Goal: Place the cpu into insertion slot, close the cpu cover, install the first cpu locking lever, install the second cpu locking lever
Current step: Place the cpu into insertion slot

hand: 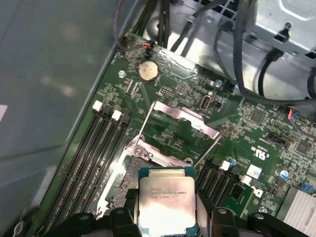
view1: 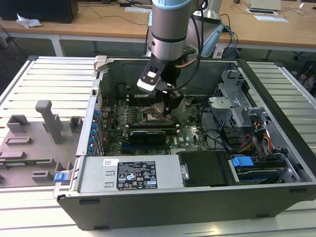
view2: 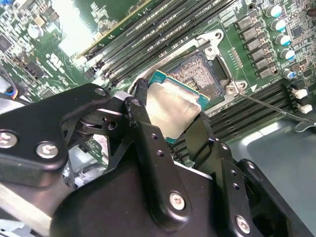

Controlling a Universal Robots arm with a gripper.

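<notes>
My gripper (view1: 167, 104) hangs inside the open computer case, shut on the cpu (view2: 173, 108), a square chip with a pale silver top. Black fingers (view2: 140, 116) press two opposite edges of the cpu (hand: 165, 200) in both wrist views. The chip hovers just above the insertion slot (view2: 200, 74), overlapping one corner; the dark contact grid is exposed. The cpu cover (hand: 185, 118) stands swung open past the socket. Two thin wire locking levers (hand: 143, 123) are raised at either side of it, and one lever (view2: 276, 106) sticks out beside the socket.
Long black memory slots (view2: 148, 37) flank the socket. Cables (hand: 237, 54) and a metal drive cage (view1: 237, 106) crowd one side. The power supply (view1: 131, 173) lies along the front. The case walls (view1: 163, 66) enclose it. A grey fixture (view1: 29, 143) lies at the exterior view's left.
</notes>
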